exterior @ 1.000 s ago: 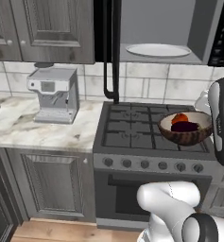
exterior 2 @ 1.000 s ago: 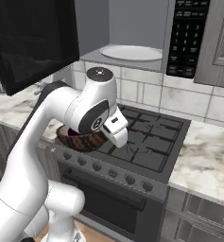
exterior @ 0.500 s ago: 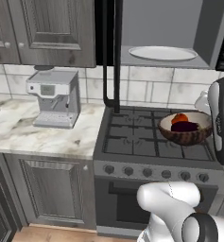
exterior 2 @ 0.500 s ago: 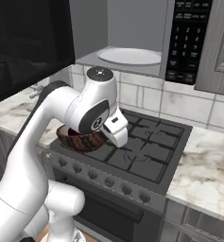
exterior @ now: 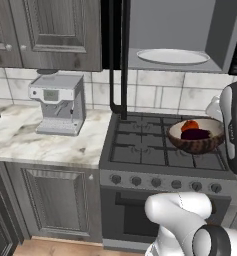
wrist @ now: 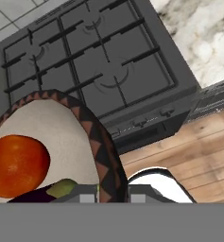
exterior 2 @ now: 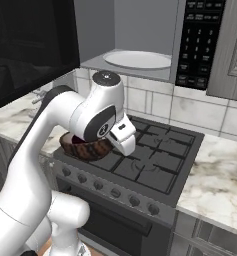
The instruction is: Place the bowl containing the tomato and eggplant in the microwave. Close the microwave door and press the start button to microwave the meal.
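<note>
Fingers: we see the gripper (wrist: 98,191) closed onto the bowl's rim, one finger inside the wall and one outside, the gap between them narrow; the tips themselves are mostly cut off at the bottom of the hand view.
Bowl (exterior: 196,136): we have it gripped by its rim, held above the stove's right-hand burners; in the hand view its patterned brown edge curves up and away from the fingers.
Tomato (wrist: 18,164): we see it inside the bowl, just beyond the inner finger and off to one side of it.
Eggplant (exterior: 195,134): it lies in the bowl against the tomato; in the hand view only a dark sliver with a greenish end shows, right beside the fingers.
Stove (exterior 2: 160,160): its black grates lie below and ahead of the fingers, with a row of knobs along the front.
Microwave (exterior 2: 202,40): we find it well above the fingers, its grey inside open to us, the button strip on its right.
Plate (exterior: 173,56): the pale turntable rests flat on the microwave floor, high above the bowl.
Door (exterior 2: 32,42): it stands swung wide open, above and to the side of the arm.
Coffee machine (exterior: 57,102): it sits on the marble counter (exterior: 45,142), well apart from the fingers on the far side of the stove.
</note>
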